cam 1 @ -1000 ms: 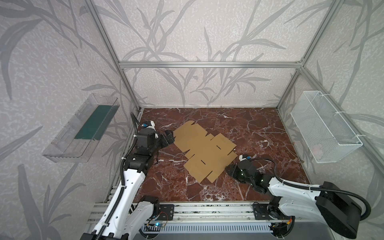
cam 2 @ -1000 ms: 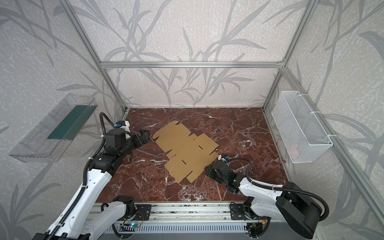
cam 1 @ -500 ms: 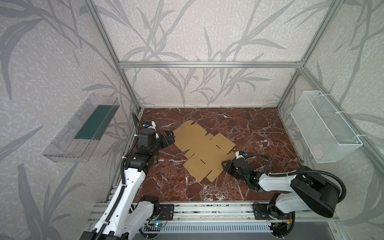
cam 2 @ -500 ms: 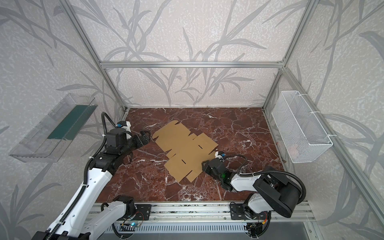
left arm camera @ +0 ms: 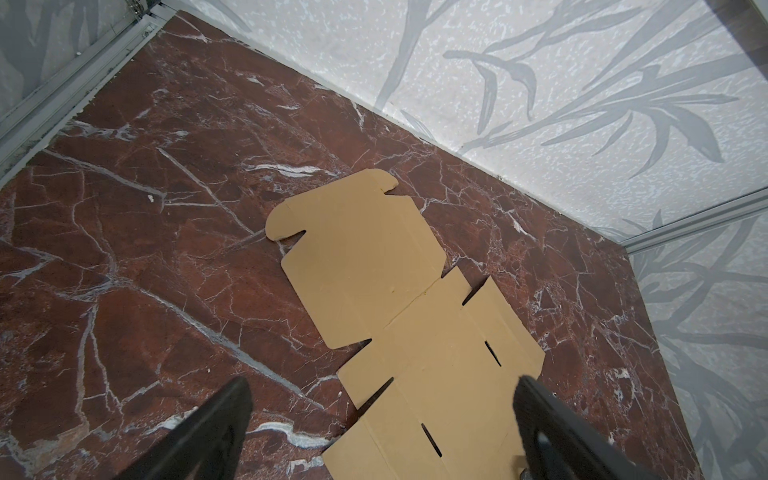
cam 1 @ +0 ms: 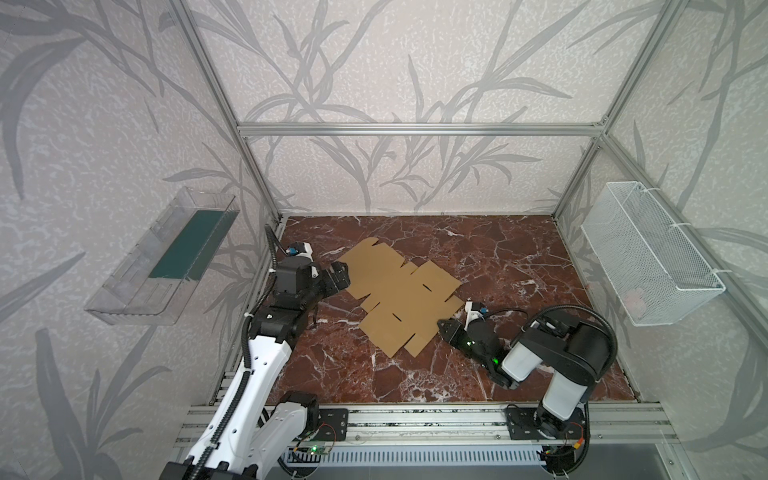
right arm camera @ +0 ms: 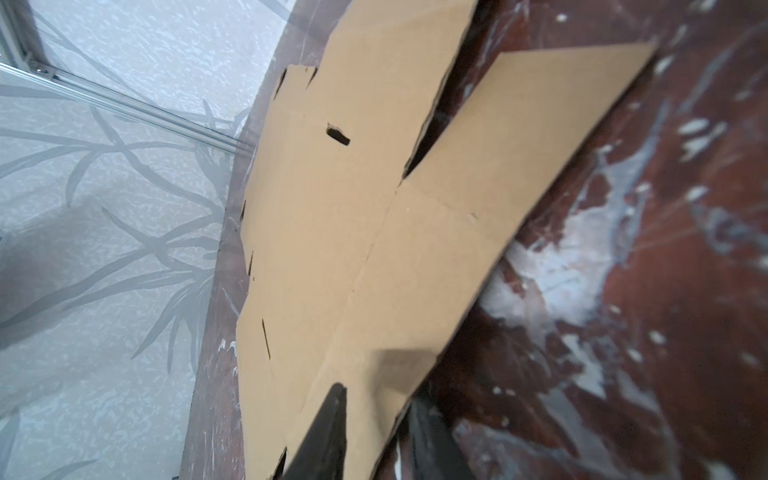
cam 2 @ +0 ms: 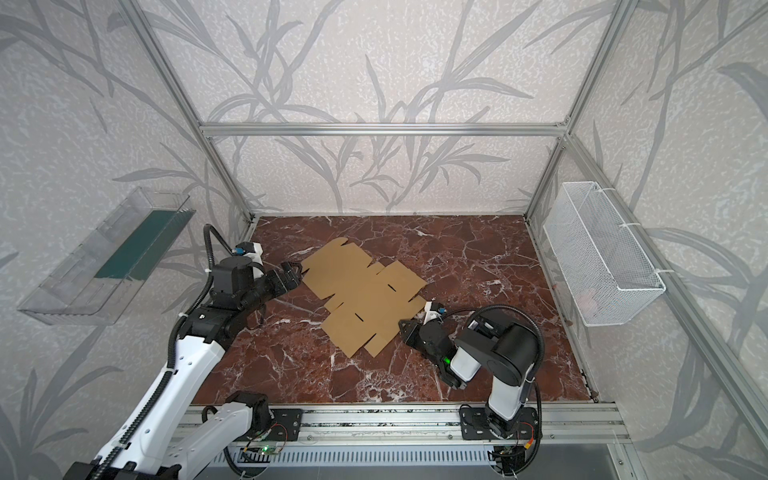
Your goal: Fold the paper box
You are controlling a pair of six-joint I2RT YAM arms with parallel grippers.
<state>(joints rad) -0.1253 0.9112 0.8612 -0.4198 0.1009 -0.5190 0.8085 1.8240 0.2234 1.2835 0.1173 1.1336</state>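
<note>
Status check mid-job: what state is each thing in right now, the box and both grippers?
paper box: unfolded, an open flat sheet, its near flap between the right jaws.
left gripper: jaws wide open over the sheet's left end, holding nothing.
right gripper: jaws narrow, astride the flap's edge; firm clamp unclear.

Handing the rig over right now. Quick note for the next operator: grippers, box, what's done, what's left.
Left gripper: wide open, at the far left corner of the paper box, holding nothing.
Right gripper: low at the sheet's near right edge, one finger above and one below an edge flap. Can't confirm a firm clamp.
Paper box: still an unfolded die-cut sheet lying flat mid marble tabletop. Only the flap at the right gripper looks slightly lifted.
Done: no folds yet.
Left: every fold, meaning walls up, tabs into slits, lid closed.
</note>
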